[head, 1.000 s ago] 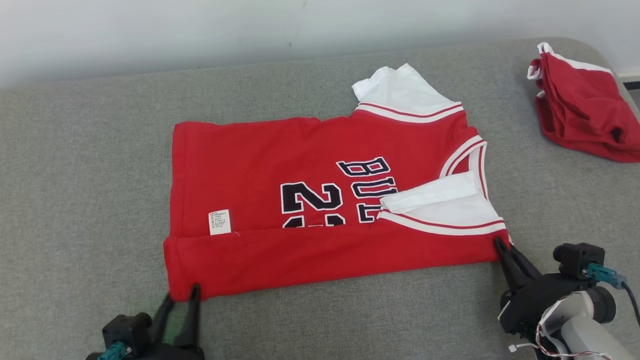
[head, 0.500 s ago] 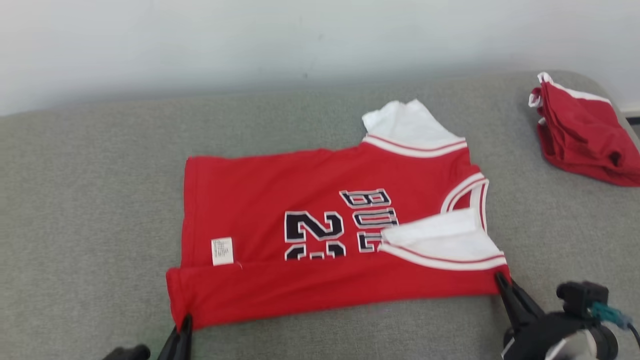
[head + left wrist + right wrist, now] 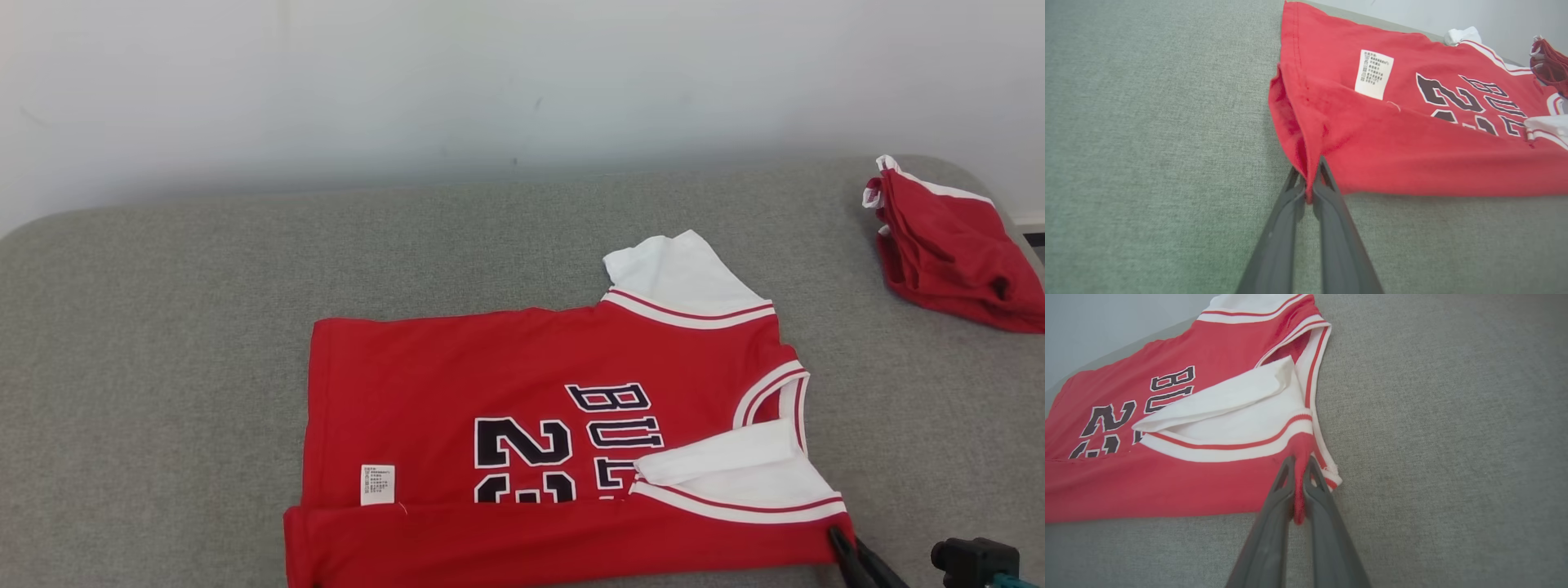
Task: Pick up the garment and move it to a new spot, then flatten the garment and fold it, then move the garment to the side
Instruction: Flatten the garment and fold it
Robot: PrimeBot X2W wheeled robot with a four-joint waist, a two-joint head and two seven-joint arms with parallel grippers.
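Garment (image 3: 522,408), a red jersey with its near edge folded over, lies flat on the grey padded worktop (image 3: 163,327), toward 6 o'clock. Left pincer (image 3: 1308,177) is clamped on its 7 o'clock corner, and right pincer (image 3: 1300,467) on its 5 o'clock corner. A red bundle (image 3: 947,245) sits at 2 o'clock.

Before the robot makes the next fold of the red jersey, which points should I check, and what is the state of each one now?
1. Left gripper shut on the jersey at its hem corner: ok.
2. Right gripper shut on the shoulder corner: ok.
3. Near edge folded over the front: ok.
4. Far white sleeve tucked in: not ok, it sticks out past the far edge.
5. Other red garment apart from the jersey: ok.
6. Both fabric layers caught in each grip: cannot tell.
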